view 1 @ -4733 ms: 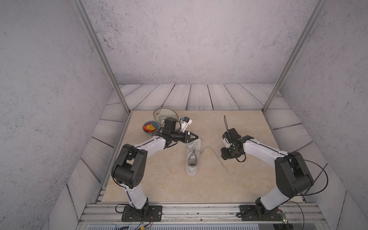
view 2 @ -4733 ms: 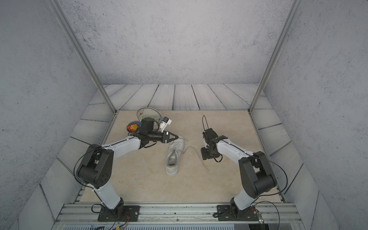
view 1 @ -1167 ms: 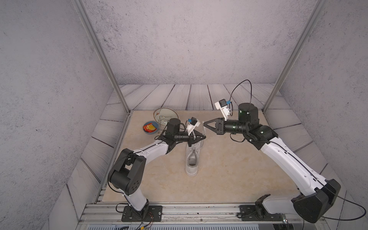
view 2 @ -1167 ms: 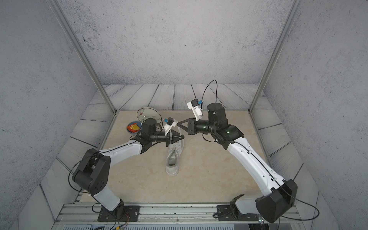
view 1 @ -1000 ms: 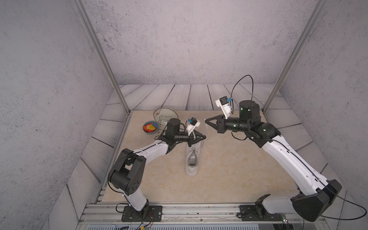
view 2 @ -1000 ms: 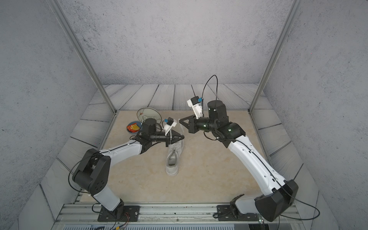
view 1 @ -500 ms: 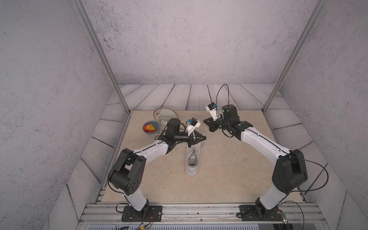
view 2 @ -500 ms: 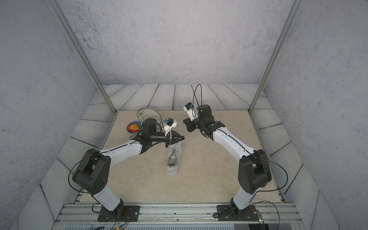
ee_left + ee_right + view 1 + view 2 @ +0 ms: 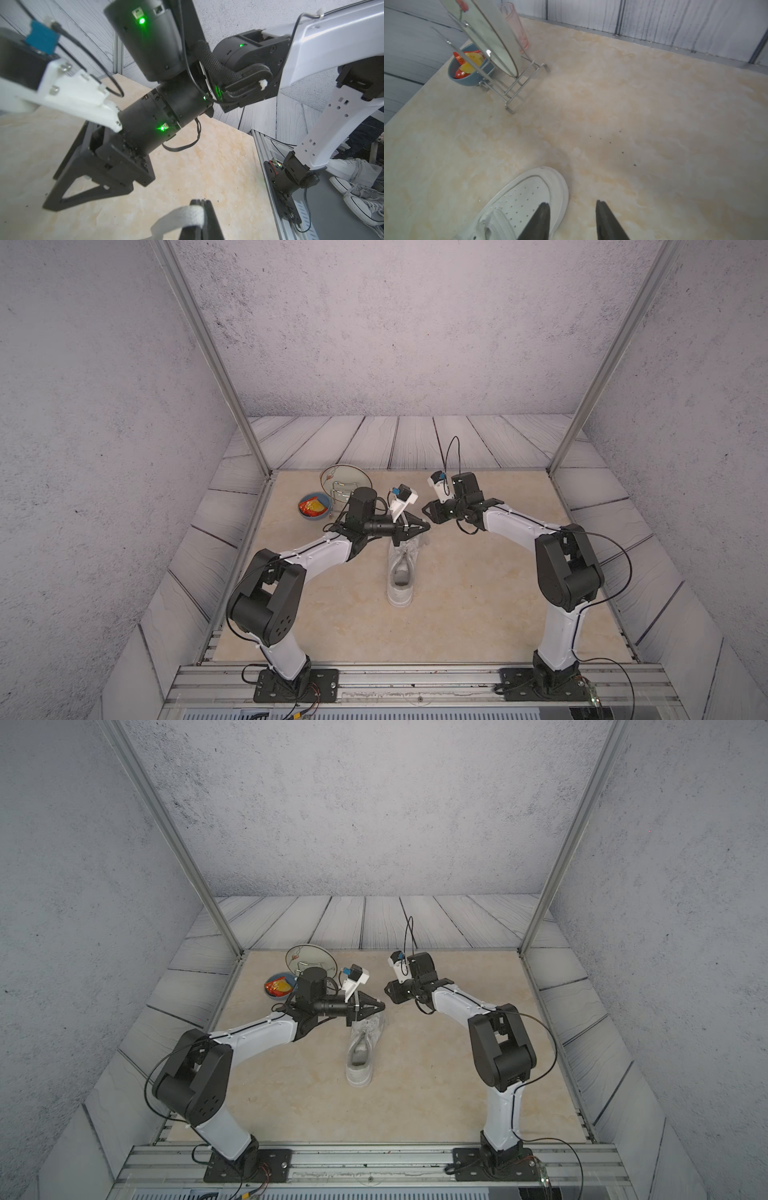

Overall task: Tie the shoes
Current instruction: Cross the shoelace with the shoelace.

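Left jaws clamped on the lace; right jaws apart. Shoe lies at 6 o'clock from both; surface open toward 3 o'clock.

My left arm stretches forward and inward with the forearm nearly level. The left gripper is pinched closed on a strip of white lace. My right arm is bent sharply at the elbow, forearm angled inward. The right gripper faces the left one, tips near but apart, jaws parted.
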`<state>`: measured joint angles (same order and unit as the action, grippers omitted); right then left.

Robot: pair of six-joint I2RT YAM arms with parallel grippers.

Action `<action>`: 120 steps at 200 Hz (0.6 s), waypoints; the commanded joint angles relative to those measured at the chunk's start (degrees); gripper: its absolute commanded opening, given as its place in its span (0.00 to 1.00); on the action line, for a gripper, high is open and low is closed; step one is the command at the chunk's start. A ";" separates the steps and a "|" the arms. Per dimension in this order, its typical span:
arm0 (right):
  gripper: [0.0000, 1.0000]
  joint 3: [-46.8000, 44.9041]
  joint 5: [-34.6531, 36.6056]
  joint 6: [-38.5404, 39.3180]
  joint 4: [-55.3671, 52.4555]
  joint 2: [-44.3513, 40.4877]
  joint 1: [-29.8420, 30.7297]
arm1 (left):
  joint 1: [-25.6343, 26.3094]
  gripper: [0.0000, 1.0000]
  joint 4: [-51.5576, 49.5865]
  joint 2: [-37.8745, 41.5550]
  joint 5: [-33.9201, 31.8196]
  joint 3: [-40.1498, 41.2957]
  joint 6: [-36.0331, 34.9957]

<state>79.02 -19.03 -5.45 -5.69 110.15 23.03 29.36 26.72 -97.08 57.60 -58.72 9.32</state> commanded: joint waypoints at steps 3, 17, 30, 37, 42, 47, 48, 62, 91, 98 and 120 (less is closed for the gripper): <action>0.47 -2.48 2.00 -2.11 -1.68 -0.82 -2.45 | -0.10 0.00 1.08 -1.40 -1.26 0.12 1.70; 0.50 -6.52 2.31 -2.07 -0.19 -4.99 -3.08 | -0.16 0.00 0.88 -1.46 -1.51 -0.01 1.79; 0.53 -11.31 2.43 -1.31 2.28 -9.56 -3.16 | -0.33 0.00 0.70 -1.45 -1.62 0.00 1.76; 0.53 -13.47 1.76 -0.73 2.91 -11.85 -3.16 | -0.36 0.00 0.68 -1.44 -1.62 0.00 1.77; 0.53 -15.25 1.32 -0.47 3.46 -13.43 -3.23 | -0.37 0.00 0.65 -1.43 -1.57 0.00 1.77; 0.52 -16.97 0.63 -0.44 4.20 -14.87 -3.16 | -0.43 0.00 0.62 -1.44 -1.54 -0.08 1.76; 0.51 -17.33 0.56 -0.39 4.33 -15.13 -3.16 | -0.39 0.00 0.62 -1.44 -1.53 -0.08 1.80; 0.45 -22.14 -1.62 -1.24 6.84 -18.53 -3.11 | -0.45 0.00 0.56 -1.44 -1.62 -0.25 1.92; 0.35 -29.63 -13.49 -4.92 16.10 -20.56 -3.05 | -0.45 0.00 0.11 -1.54 -1.71 -0.50 1.93; 0.35 -30.82 -15.95 -5.94 18.71 -20.22 -3.03 | -0.50 0.00 0.11 -1.48 -1.72 -0.50 1.93; 0.35 -31.98 -19.93 -7.56 23.60 -18.72 -2.59 | -0.49 0.00 0.02 -1.53 -1.62 -0.52 1.93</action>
<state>48.34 -30.46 -10.09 9.50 90.70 19.92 29.26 26.70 -98.00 55.72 -58.72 10.98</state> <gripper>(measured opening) 0.347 0.059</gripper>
